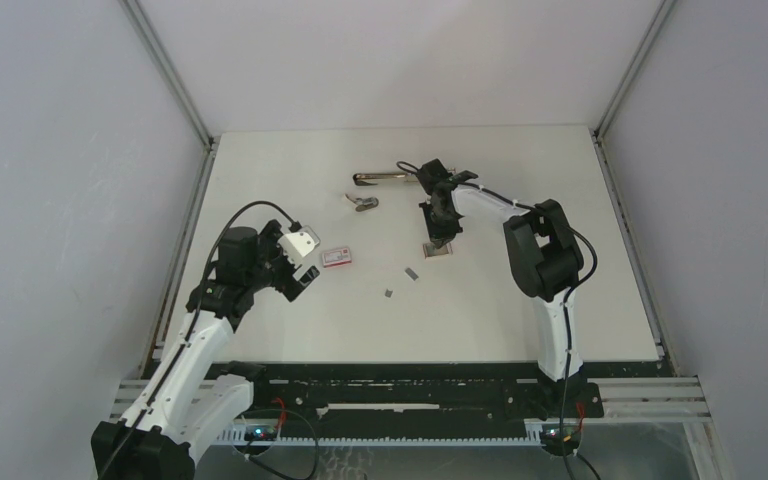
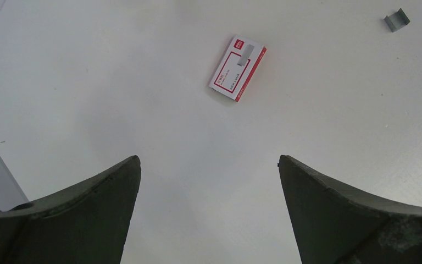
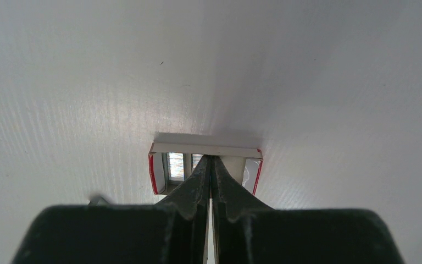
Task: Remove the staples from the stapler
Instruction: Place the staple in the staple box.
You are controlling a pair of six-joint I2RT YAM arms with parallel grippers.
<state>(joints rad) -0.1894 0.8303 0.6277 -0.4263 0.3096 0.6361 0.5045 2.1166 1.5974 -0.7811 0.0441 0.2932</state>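
Observation:
The stapler (image 1: 380,178), long and shiny, lies at the back of the table, and a smaller grey metal piece (image 1: 364,203) rests just in front of it. Two short grey strips of staples (image 1: 411,272) (image 1: 388,293) lie loose mid-table; one of them, the staples (image 2: 396,20), shows at the top right of the left wrist view. My right gripper (image 1: 440,243) (image 3: 210,160) points down, shut, with its tips inside a small open red-edged tray (image 3: 206,149) that holds shiny staple rows (image 3: 176,166). My left gripper (image 1: 300,277) (image 2: 209,162) hovers open with nothing between its fingers.
A closed red-and-white little box (image 1: 337,258) (image 2: 237,69) lies just right of the left gripper. The white table (image 1: 260,180) is walled in by grey panels at the left, back and right.

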